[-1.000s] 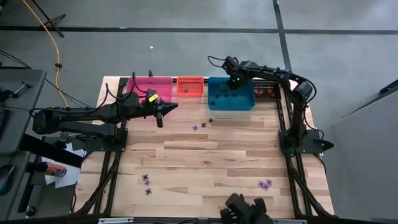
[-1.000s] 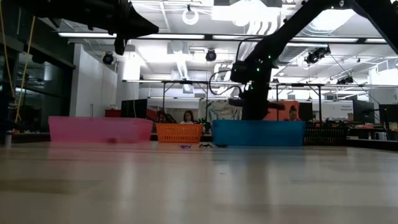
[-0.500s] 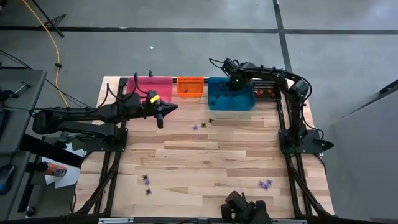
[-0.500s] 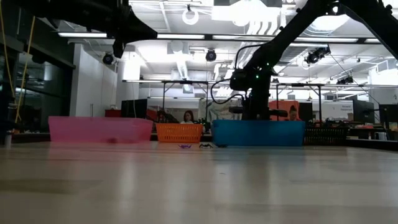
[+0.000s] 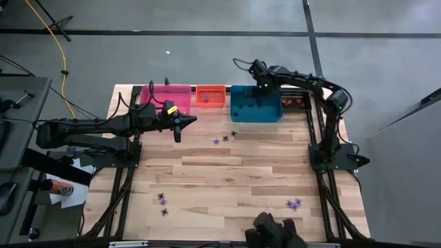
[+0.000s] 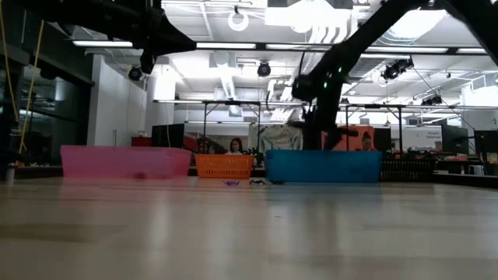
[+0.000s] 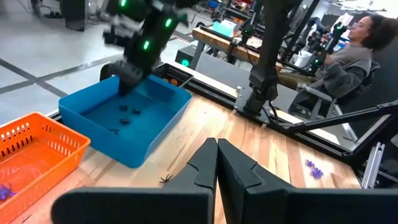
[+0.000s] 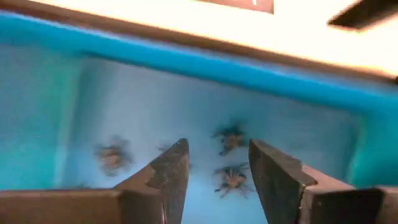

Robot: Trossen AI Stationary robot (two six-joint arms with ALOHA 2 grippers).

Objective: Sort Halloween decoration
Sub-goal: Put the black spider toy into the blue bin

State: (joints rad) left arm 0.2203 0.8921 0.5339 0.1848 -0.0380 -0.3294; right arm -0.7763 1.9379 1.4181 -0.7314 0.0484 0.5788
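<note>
The Halloween decoration lies scattered as tiny trinkets: purple [image 5: 216, 141] and black [image 5: 233, 134] ones mid-table, black ones [image 5: 162, 200] near left, purple ones [image 5: 295, 204] near right. Several dark spiders [image 8: 231, 138] lie on the floor of the blue bin [image 5: 255, 107]. My right gripper [image 8: 214, 152] hangs open over that bin [image 8: 124, 87], pointing down, with nothing between its fingers. My left gripper [image 5: 191, 118] is shut and empty, held level above the table in front of the pink bin [image 5: 165, 96].
Pink, orange [image 5: 211, 96], blue and black [image 5: 295, 102] bins stand in a row along the far edge. The orange bin holds a purple trinket [image 5: 205, 100]. A person sits beyond the table [image 7: 357, 43]. A dark object [image 5: 272, 231] is at the near edge.
My right gripper has opened partway, staying over the blue bin. My left arm has kept still.
</note>
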